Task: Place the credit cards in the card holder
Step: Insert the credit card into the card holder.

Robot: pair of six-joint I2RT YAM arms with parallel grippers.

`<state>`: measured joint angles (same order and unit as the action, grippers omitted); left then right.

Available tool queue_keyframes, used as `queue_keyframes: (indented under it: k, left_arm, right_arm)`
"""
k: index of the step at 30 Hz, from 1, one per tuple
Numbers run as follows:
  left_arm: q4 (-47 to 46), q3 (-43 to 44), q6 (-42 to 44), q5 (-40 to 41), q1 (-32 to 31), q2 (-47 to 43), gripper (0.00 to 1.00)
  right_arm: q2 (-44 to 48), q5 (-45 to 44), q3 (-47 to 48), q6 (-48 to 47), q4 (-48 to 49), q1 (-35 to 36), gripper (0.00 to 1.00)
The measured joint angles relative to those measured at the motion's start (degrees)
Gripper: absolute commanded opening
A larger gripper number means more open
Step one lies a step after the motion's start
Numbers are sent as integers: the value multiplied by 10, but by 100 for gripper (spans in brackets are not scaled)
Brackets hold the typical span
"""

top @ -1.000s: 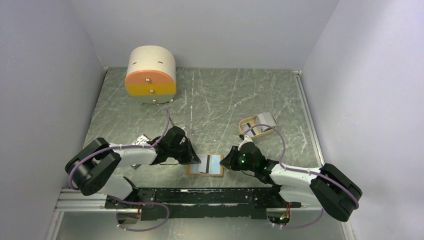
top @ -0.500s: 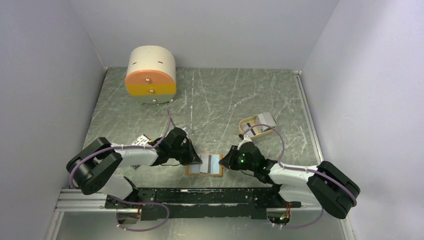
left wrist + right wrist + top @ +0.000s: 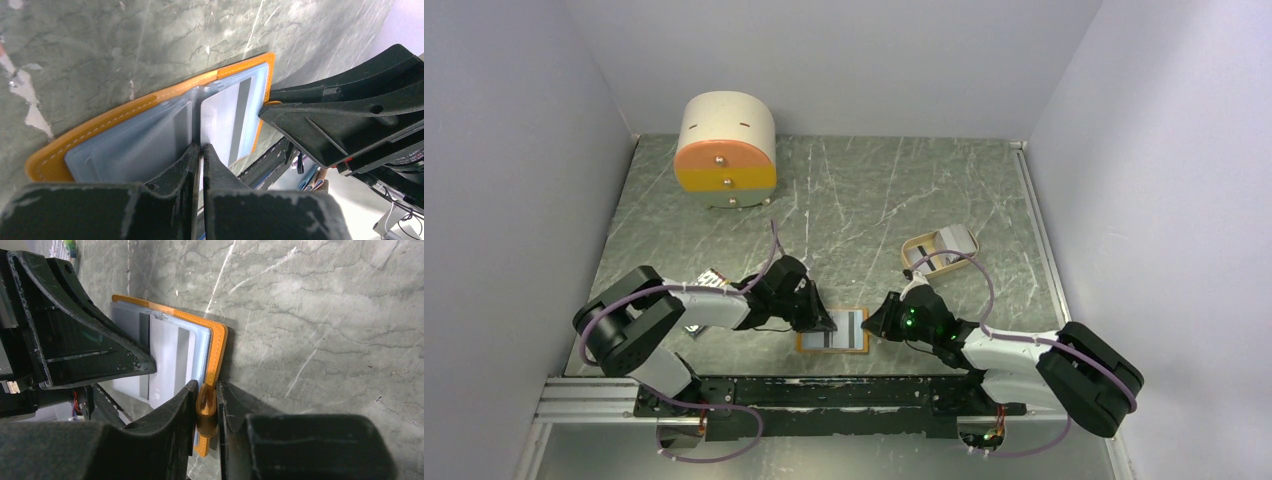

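Observation:
The orange card holder point(image 3: 856, 347) lies open near the table's front edge, pale blue inside point(image 3: 130, 142). My left gripper point(image 3: 201, 148) is shut on the edge of a pale credit card with a dark stripe point(image 3: 222, 120), which lies over the holder's right half. The card also shows in the top view point(image 3: 846, 328) and the right wrist view point(image 3: 167, 357). My right gripper point(image 3: 206, 390) is part open around the holder's orange snap tab point(image 3: 206, 405) at its right edge point(image 3: 217, 352). More cards point(image 3: 955, 240) lie in the tan oval tray point(image 3: 913, 247) at the right.
A round cream-and-orange drawer box point(image 3: 726, 150) stands at the back left. A small dark patterned object point(image 3: 711, 278) lies beside the left arm. Grey walls close in on both sides. The arms' black base rail point(image 3: 824, 392) runs along the near edge.
My left gripper has moved right with the card, pushing it further over the holder. The holder has barely moved. The right gripper has stayed on the tab.

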<state>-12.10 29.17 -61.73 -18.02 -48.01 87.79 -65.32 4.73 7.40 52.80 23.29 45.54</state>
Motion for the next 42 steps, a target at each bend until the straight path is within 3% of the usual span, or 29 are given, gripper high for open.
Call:
queue_keyframes:
  k: [8, 13, 18, 32, 36, 42]
  left_arm:
    - [-11, 16, 3, -17, -3, 27, 9]
    - [-13, 19, 7, -20, -6, 30, 14]
    - [-14, 19, 11, -21, -6, 30, 28]
    - [41, 14, 10, 2, -5, -77, 46]
    - [38, 14, 12, -5, -5, -46, 50]
    - [29, 20, 20, -18, -5, -17, 46]
  right_arm:
    - [-12, 7, -5, 10, 22, 0, 23]
    - [-14, 9, -5, 10, 25, 0, 23]
    - [-14, 9, -5, 10, 25, 0, 22]
    - [-7, 8, -7, 12, 17, 0, 20]
    - [-7, 8, -7, 12, 17, 0, 20]
    - [3, 7, -7, 12, 4, 0, 20]
